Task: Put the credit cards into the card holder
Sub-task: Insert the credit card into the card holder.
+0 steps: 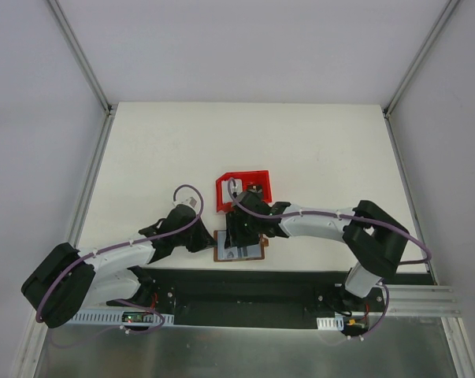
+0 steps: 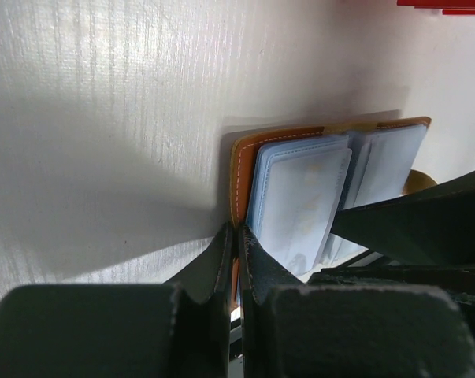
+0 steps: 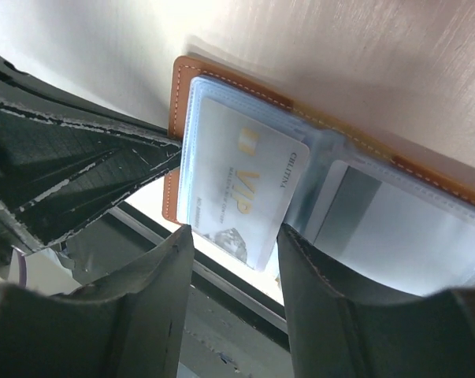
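Left hand clenched on card holder | right hand grip unclear | white table

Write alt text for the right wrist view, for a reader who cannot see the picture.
A white card marked VIP lies between the spread fingers of the right gripper, resting over the clear sleeves of the open brown card holder. The card's near end reaches past the holder's edge. The left gripper clamps that holder at its left edge.

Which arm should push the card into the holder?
Right: the right gripper flanks the card on the open holder. The left gripper is shut on the holder's edge, steadying it.
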### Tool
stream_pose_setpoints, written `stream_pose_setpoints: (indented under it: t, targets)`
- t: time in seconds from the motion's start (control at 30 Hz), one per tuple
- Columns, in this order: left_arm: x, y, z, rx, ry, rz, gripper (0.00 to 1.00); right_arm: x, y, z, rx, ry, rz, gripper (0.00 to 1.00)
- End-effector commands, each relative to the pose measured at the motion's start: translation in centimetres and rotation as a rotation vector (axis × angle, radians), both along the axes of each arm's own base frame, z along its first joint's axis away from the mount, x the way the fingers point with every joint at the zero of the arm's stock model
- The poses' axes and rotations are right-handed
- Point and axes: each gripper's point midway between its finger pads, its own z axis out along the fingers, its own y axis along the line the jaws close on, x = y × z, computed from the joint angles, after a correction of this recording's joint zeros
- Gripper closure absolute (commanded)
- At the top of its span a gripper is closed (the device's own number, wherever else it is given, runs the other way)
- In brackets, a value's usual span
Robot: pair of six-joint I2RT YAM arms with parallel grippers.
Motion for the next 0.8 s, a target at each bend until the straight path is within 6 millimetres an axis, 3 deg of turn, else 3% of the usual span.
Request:
stream_pose_setpoints:
  t: [0.0,0.17,0.47,0.77]
  targets:
    - [0.3,-0.1,0.3,-0.023,-0.007,0.022,1.0,-0.5,2.9,1.8,0.081,0.042,0.025,0.52]
    - [0.3,-0.1,0.3,-0.03,-0.009,0.027,1.0,-0.4,3.0,1.3,0.071,0.048,0.017,0.52]
    - [0.5,-0.3,0.6,-0.044,-0.016,0.031,1.0,-0.2,3.6,2.4,0.1,0.012,0.067,0.51]
    - [0.1,0.2,0.1,-0.04,-0.014,0.044,1.0,2.6,-0.4,4.6,0.031,-0.172,0.017,0.47]
